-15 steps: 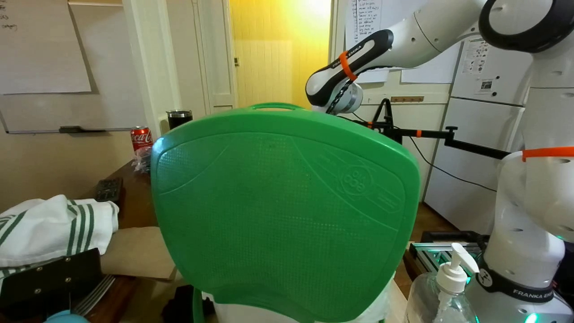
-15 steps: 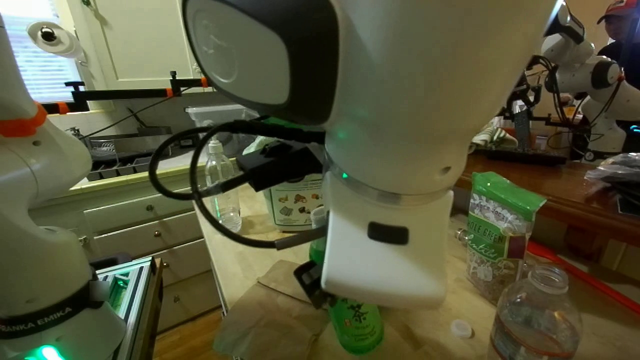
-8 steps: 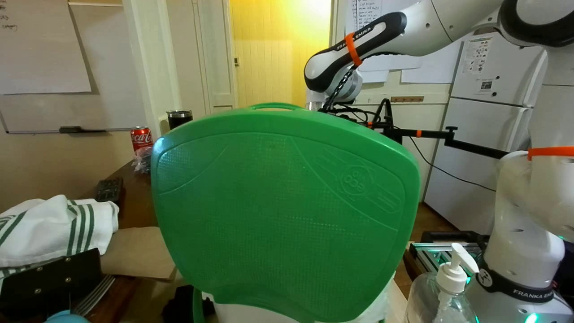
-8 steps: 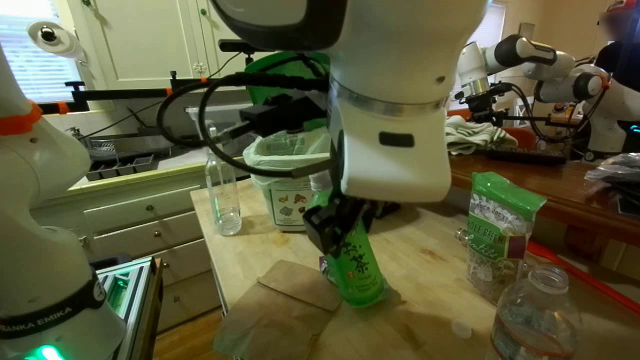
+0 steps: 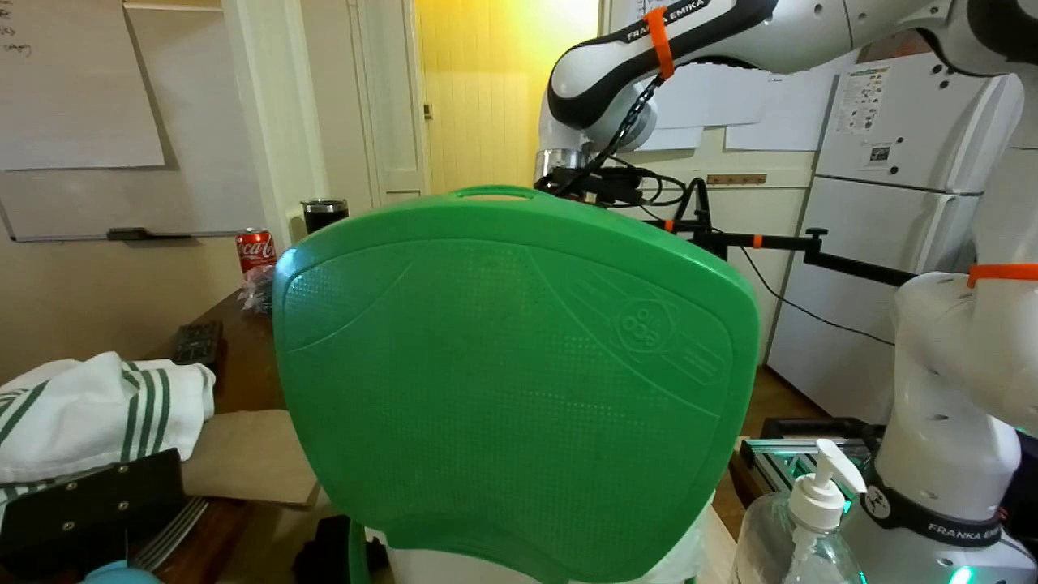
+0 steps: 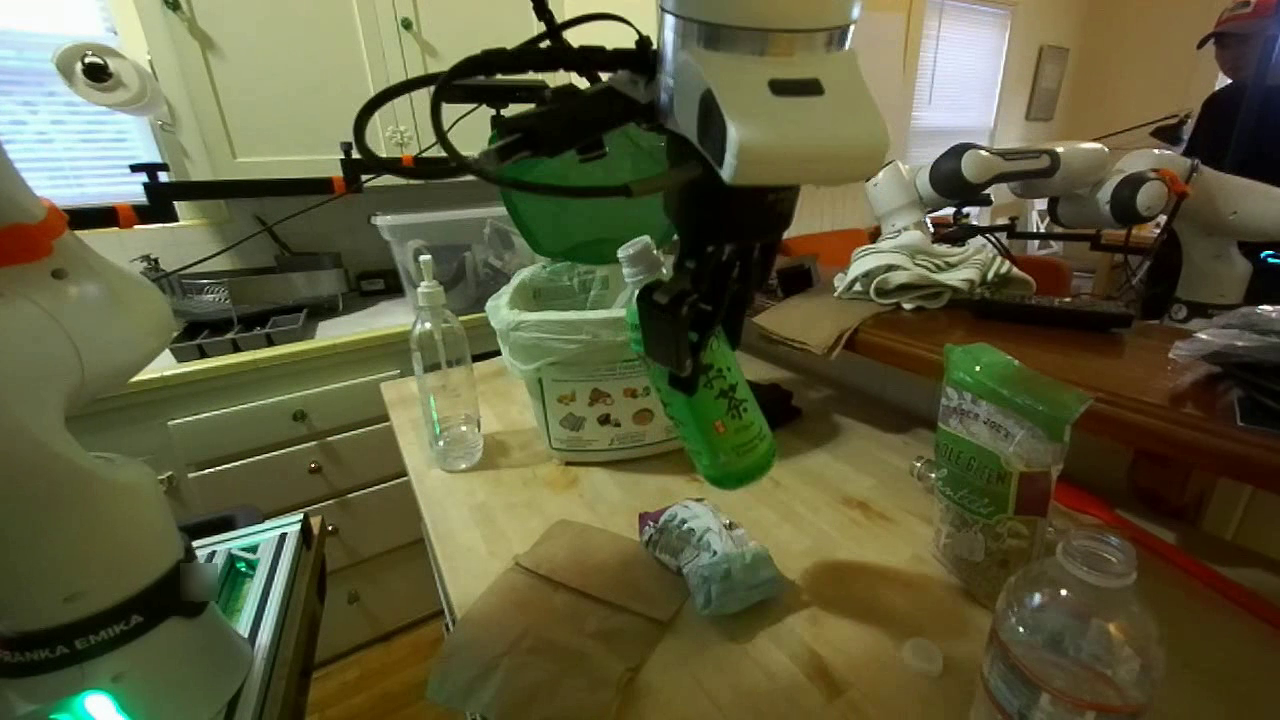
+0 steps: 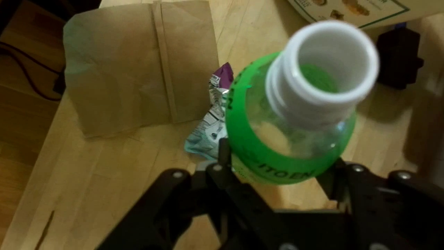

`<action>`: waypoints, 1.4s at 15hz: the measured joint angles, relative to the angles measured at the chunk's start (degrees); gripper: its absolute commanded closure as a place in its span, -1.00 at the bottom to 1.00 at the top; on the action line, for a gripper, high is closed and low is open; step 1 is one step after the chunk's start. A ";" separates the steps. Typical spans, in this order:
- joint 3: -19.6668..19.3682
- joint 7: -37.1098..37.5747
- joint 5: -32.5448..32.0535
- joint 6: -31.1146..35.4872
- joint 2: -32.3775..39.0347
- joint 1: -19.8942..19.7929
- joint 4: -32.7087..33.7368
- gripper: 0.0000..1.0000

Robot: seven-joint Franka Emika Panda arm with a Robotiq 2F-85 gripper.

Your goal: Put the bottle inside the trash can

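Observation:
The green tea bottle [image 6: 735, 430] hangs tilted above the table, its white mouth up and towards the bin, its base lower right. My gripper [image 6: 700, 335] is shut on its middle. In the wrist view, my gripper [image 7: 282, 159] has a finger on each side of the bottle [image 7: 239, 118], whose mouth is open. The trash can [image 6: 600, 400] is a white bin with a pale liner, standing behind and left of the bottle; its green lid [image 6: 580, 220] stands up. In an exterior view the raised lid [image 5: 519, 381] hides the bottle and gripper.
A clear pump bottle [image 6: 450, 400] stands left of the bin. Below the held bottle lie a crumpled wrapper [image 6: 715, 560] and a brown paper bag [image 6: 560, 620]. A lentil bag [image 6: 1000, 480], a clear bottle [image 6: 1070, 640] and a white cap [image 6: 922, 656] are at the right.
My arm has risen with the green bottle in the gripper, lifting it off the table area. The wrapper behind it and the bin now show. The background arm at the right has also moved.

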 measured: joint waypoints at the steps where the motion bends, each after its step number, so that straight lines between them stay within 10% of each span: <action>1: 0.71 -0.47 -0.01 0.00 -0.41 0.59 0.38 0.32; 21: 10.78 -13.44 -0.07 0.00 -7.40 11.67 5.55 0.32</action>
